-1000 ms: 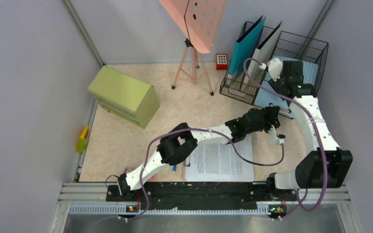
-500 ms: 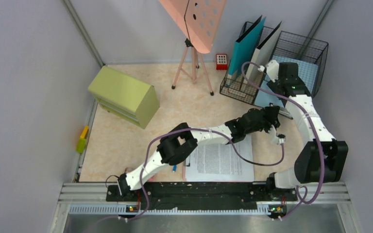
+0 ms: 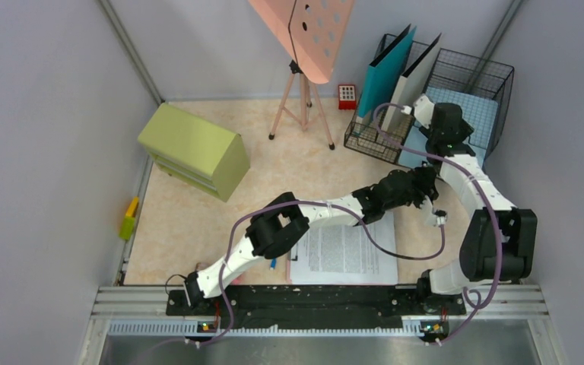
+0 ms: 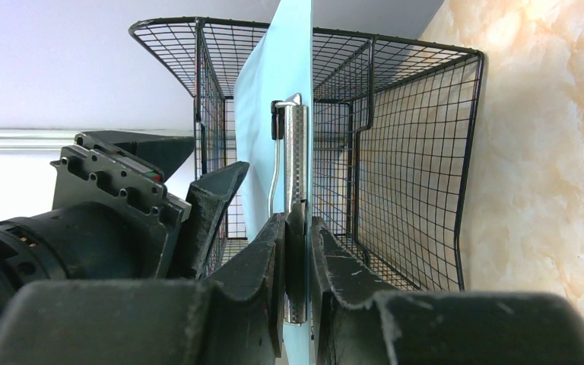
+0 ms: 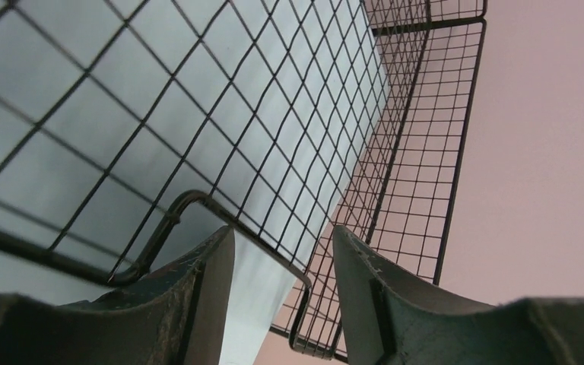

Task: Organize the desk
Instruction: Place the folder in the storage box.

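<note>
The desk (image 3: 289, 171), a pale marbled top, spreads between the grey walls. At its left edge, against the wall, lies a small yellow-and-green thing (image 3: 129, 217). Just right of it and farther back sits a green drawer cabinet (image 3: 194, 150). Right again, toward the far side, a pink music stand (image 3: 304, 34) rises on a tripod, with a small red box (image 3: 347, 96) beside it by the far wall. Near the front edge, about the middle, lies a stack of printed papers (image 3: 346, 252). The left arm (image 3: 327, 209) lies across those papers, pointing right. The left jaws are closed almost together on the near end of a light-blue clipboard (image 4: 274, 114), with the fingers (image 4: 262, 258) pinching the board at its silver clip (image 4: 295, 160). From there the board reaches into a black wire basket (image 3: 504, 76) in the far right corner. Just left of the basket stands a wire file rack (image 3: 369, 137) holding a teal folder (image 3: 384, 72) and a white folder (image 3: 418, 70) upright. The right arm (image 3: 471, 182) reaches toward the far side over the basket. The right jaws stand partly open with nothing in their grasp, and a bent rim wire (image 5: 198, 201) of the mesh crosses the gap between them. Whether that wire touches either finger cannot be told.
</note>
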`<state>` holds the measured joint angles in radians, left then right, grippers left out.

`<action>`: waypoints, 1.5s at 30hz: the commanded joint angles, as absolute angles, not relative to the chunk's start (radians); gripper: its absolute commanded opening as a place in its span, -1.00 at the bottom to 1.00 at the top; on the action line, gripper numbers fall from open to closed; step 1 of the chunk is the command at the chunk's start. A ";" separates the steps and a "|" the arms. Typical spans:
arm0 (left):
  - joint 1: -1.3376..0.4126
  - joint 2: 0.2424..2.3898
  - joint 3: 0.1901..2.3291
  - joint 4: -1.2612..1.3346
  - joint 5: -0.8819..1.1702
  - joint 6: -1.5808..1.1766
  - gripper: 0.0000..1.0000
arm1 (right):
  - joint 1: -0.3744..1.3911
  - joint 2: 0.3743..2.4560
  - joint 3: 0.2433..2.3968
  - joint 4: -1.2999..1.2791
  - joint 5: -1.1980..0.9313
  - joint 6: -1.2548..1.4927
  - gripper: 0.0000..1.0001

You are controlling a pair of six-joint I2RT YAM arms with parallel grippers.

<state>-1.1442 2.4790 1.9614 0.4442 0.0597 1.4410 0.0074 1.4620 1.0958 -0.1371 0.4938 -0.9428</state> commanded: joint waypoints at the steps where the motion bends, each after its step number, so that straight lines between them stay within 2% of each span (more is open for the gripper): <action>1: -1.104 2.423 1.971 0.433 0.009 1.416 -1.00 | -0.028 1.480 1.064 0.085 0.518 -1.008 -0.04; 7: -1.105 2.424 1.974 0.425 0.009 1.412 -1.00 | -0.050 1.484 1.036 0.176 0.491 -1.029 -0.33; 14: -1.100 2.424 1.974 0.432 0.009 1.411 -1.00 | -0.051 1.453 1.011 0.160 0.452 -1.022 -1.00; 31: -1.058 2.472 2.114 0.362 0.098 1.394 -1.00 | -0.051 1.340 0.977 -0.055 0.332 -0.971 -1.00; 45: -1.025 2.595 2.271 0.364 0.125 1.465 -1.00 | -0.045 1.295 0.998 -0.167 0.278 -0.913 -1.00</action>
<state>-1.0721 2.5729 2.2127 0.3088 0.1665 1.4139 -0.0544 1.3533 0.9741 -0.0856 0.3279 -1.0683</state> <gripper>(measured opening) 0.186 0.154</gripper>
